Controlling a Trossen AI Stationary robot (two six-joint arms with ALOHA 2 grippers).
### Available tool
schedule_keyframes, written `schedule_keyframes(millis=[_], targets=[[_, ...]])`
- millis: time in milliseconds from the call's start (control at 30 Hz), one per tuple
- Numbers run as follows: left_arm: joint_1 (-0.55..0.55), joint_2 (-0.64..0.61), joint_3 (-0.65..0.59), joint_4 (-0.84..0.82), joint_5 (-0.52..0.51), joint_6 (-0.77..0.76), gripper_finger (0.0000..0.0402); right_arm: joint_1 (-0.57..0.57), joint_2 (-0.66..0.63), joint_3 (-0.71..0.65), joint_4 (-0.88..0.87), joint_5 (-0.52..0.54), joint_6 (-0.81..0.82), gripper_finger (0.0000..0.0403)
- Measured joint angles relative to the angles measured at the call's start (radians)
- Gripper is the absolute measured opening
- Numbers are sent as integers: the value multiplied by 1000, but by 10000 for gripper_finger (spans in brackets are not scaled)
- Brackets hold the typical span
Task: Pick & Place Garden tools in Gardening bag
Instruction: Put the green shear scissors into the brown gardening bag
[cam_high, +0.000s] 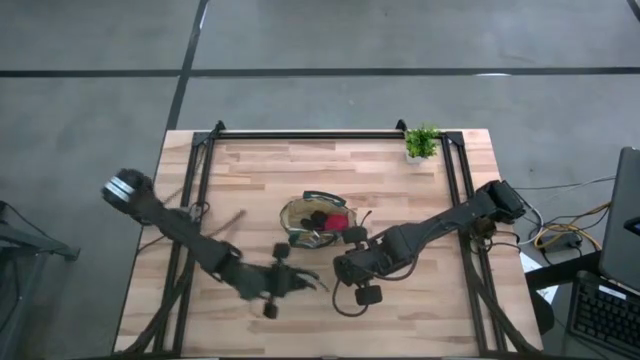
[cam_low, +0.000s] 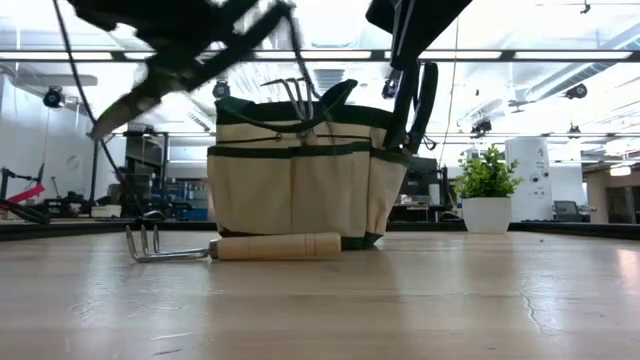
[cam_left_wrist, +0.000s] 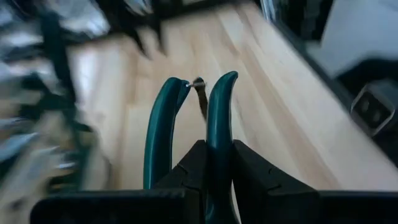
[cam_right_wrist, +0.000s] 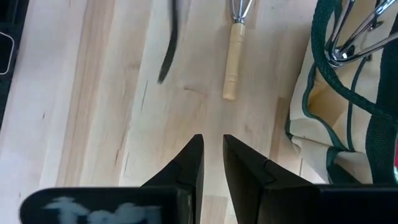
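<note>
Apparently unlabelled gardening bag (cam_low: 300, 180)

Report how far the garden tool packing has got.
Done: metal tools and a red item already sit in the gardening bag. In hand: the left gripper is shut on teal-handled pruning shears. Left: a wooden-handled rake lies on the table beside the bag; the right gripper holds nothing.

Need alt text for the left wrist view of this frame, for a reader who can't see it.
The left gripper is shut on teal-handled pruning shears, whose two curved handles point away from the camera over the light wooden table. The surroundings are too blurred to make out.
</note>
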Motion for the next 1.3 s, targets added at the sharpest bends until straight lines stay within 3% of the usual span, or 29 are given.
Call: schedule_keyframes(millis=[300, 533, 700, 1300], targets=[[-26, -416, -402, 352, -211, 80, 49, 0, 0, -2, 25, 25, -7, 52], [-5, -599, -681, 920, -206, 360, 49, 0, 0, -2, 81, 26, -53, 52], [75, -617, -809, 1184, -100, 371, 49, -3, 0, -2, 96, 57, -76, 52], [465, -499, -780, 1162, 119, 178, 52, -20, 1, -2, 143, 78, -125, 52]])
